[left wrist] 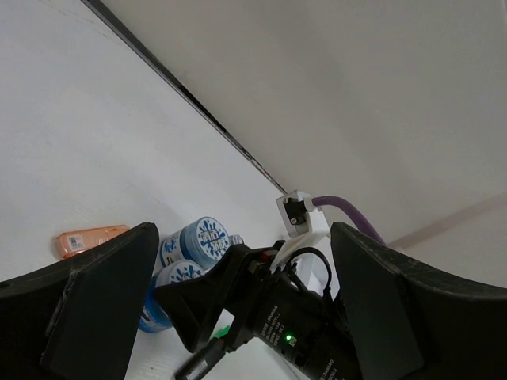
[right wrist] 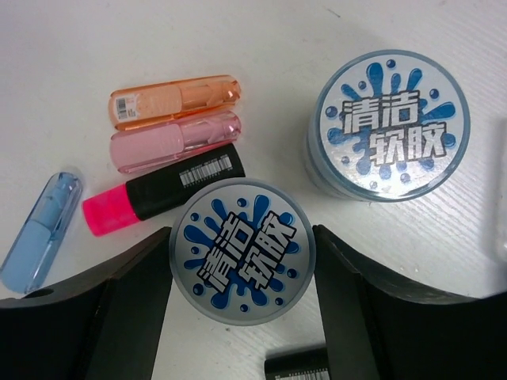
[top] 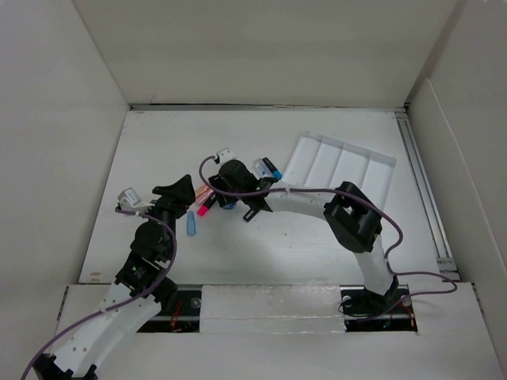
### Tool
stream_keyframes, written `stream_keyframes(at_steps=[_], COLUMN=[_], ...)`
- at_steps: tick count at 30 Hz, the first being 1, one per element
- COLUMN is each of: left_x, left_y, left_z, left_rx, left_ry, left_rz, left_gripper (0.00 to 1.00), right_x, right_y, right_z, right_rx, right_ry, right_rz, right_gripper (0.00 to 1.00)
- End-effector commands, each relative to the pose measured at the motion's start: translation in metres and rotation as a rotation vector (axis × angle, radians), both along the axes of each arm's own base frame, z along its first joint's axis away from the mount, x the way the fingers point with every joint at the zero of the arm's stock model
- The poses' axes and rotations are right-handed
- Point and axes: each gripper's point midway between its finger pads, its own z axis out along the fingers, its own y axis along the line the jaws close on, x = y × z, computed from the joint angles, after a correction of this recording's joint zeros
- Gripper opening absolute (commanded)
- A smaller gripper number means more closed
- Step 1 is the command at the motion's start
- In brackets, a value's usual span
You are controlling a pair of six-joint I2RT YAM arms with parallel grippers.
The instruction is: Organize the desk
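Observation:
The desk (top: pixel 261 253) is a white tabletop. My right gripper (right wrist: pixel 242 237) points down, its fingers pressed against both sides of a round jar with a blue splash lid (right wrist: pixel 242 249) that stands on the desk. It is mid-desk in the top view (top: pixel 230 198). A second, matching jar (right wrist: pixel 386 124) stands just beyond it. My left gripper (left wrist: pixel 242 237) is open and empty, hovering left of the right gripper (left wrist: pixel 293 317) and facing it. In the top view the left gripper (top: pixel 178 198) is beside the pens.
Beside the jar lie an orange case (right wrist: pixel 174 100), a pink case (right wrist: pixel 174 141), a pink highlighter (right wrist: pixel 158 195) and a blue case (right wrist: pixel 40 233). A black pen end (right wrist: pixel 297 366) lies near my right fingers. A white ridged tray (top: pixel 341 162) sits at the back right.

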Motion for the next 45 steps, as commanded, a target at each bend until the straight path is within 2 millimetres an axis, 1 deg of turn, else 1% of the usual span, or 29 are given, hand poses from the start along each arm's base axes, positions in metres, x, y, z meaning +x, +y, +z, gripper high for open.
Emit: stream_keyframes(at_steps=[1, 4, 5, 7, 8, 9, 11, 12, 13, 14, 16, 17, 19, 20, 23, 24, 26, 27, 29, 30, 31, 33, 35, 38, 40, 41, 42, 44, 45], left_x=[-0.002, -0.003, -0.003, -0.001, -0.002, -0.002, -0.002, -0.001, 0.0, 0.0, 0.0, 0.0, 0.0, 0.001, 0.0, 0.001, 0.001, 0.0, 0.0, 0.0, 0.0, 0.0, 0.0, 0.002, 0.002, 0.002, 0.002, 0.003, 0.004], left_y=[-0.001, -0.003, -0.003, -0.003, -0.003, -0.004, -0.007, -0.008, -0.009, -0.009, -0.011, -0.012, -0.013, -0.013, -0.016, -0.017, -0.016, -0.016, -0.016, -0.017, -0.017, -0.019, -0.02, -0.019, -0.021, -0.022, -0.023, -0.025, -0.029], left_z=[0.013, 0.015, 0.017, 0.013, 0.012, 0.015, 0.017, 0.014, 0.015, 0.012, 0.016, 0.018, 0.014, 0.014, 0.018, 0.015, 0.013, 0.018, 0.02, 0.016, 0.016, 0.018, 0.019, 0.013, 0.015, 0.018, 0.014, 0.014, 0.013], left_rx=[-0.03, -0.029, -0.031, -0.028, -0.023, -0.027, -0.023, -0.017, -0.016, -0.012, -0.011, -0.015, -0.009, -0.008, -0.011, -0.006, -0.001, -0.005, -0.009, -0.004, -0.005, -0.006, -0.004, 0.004, 0.002, -0.005, -0.004, -0.005, -0.002], left_ry=[-0.045, -0.045, -0.055, -0.051, -0.041, -0.044, -0.056, -0.055, -0.051, -0.043, -0.041, -0.052, -0.051, -0.046, -0.063, -0.06, -0.043, -0.047, -0.061, -0.059, -0.06, -0.059, -0.065, -0.045, -0.044, -0.06, -0.057, -0.056, -0.052], left_rz=[-0.008, -0.023, -0.025, -0.02, -0.019, -0.028, -0.039, -0.043, -0.044, -0.044, -0.055, -0.062, -0.066, -0.065, -0.084, -0.085, -0.078, -0.08, -0.082, -0.085, -0.085, -0.096, -0.1, -0.089, -0.1, -0.105, -0.11, -0.12, -0.136], left_gripper=[0.86, 0.86, 0.86, 0.86, 0.86, 0.86, 0.86, 0.86, 0.86, 0.86, 0.86, 0.86, 0.86, 0.86, 0.86, 0.86, 0.86, 0.86, 0.86, 0.86, 0.86, 0.86, 0.86, 0.86, 0.86, 0.86, 0.86, 0.86, 0.86], right_x=[-0.005, -0.013, -0.014, -0.018, -0.021, -0.023, -0.015, -0.013, 0.01, 0.01, 0.026, 0.047, 0.066, 0.085, 0.115, 0.129, 0.141, 0.147, 0.151, 0.152, 0.158, 0.16, 0.161, 0.159, 0.15, 0.146, 0.143, 0.129, 0.125], right_y=[0.011, 0.012, 0.009, 0.007, 0.001, -0.002, -0.02, -0.032, -0.06, -0.061, -0.087, -0.114, -0.142, -0.169, -0.205, -0.226, -0.241, -0.257, -0.277, -0.286, -0.301, -0.319, -0.329, -0.374, -0.401, -0.42, -0.43, -0.455, -0.473], right_z=[0.035, 0.056, 0.078, 0.103, 0.125, 0.137, 0.151, 0.17, 0.179, 0.18, 0.181, 0.182, 0.18, 0.179, 0.168, 0.164, 0.158, 0.154, 0.149, 0.145, 0.148, 0.138, 0.136, 0.126, 0.122, 0.12, 0.123, 0.118, 0.117], right_rx=[0.062, 0.095, 0.13, 0.182, 0.213, 0.231, 0.243, 0.272, 0.289, 0.29, 0.286, 0.285, 0.294, 0.292, 0.279, 0.278, 0.282, 0.28, 0.279, 0.276, 0.302, 0.305, 0.297, 0.277, 0.283, 0.284, 0.305, 0.294, 0.295], right_ry=[-0.047, -0.061, -0.082, -0.108, -0.134, -0.15, -0.173, -0.195, -0.213, -0.214, -0.217, -0.228, -0.233, -0.241, -0.236, -0.231, -0.215, -0.211, -0.208, -0.203, -0.223, -0.2, -0.205, -0.209, -0.214, -0.222, -0.242, -0.267, -0.274], right_rz=[0.009, 0.025, 0.023, 0.028, 0.031, 0.033, 0.005, -0.011, -0.068, -0.069, -0.124, -0.192, -0.261, -0.328, -0.423, -0.472, -0.502, -0.537, -0.597, -0.62, -0.653, -0.696, -0.733, -0.889, -0.989, -1.049, -1.089, -1.171, -1.216], right_gripper=[0.45, 0.42, 0.42, 0.42, 0.42, 0.42, 0.42, 0.42, 0.42, 0.42, 0.42, 0.42, 0.42, 0.42, 0.42, 0.42, 0.42, 0.41, 0.41, 0.41, 0.41, 0.41, 0.41, 0.41, 0.41, 0.41, 0.41, 0.41, 0.41])
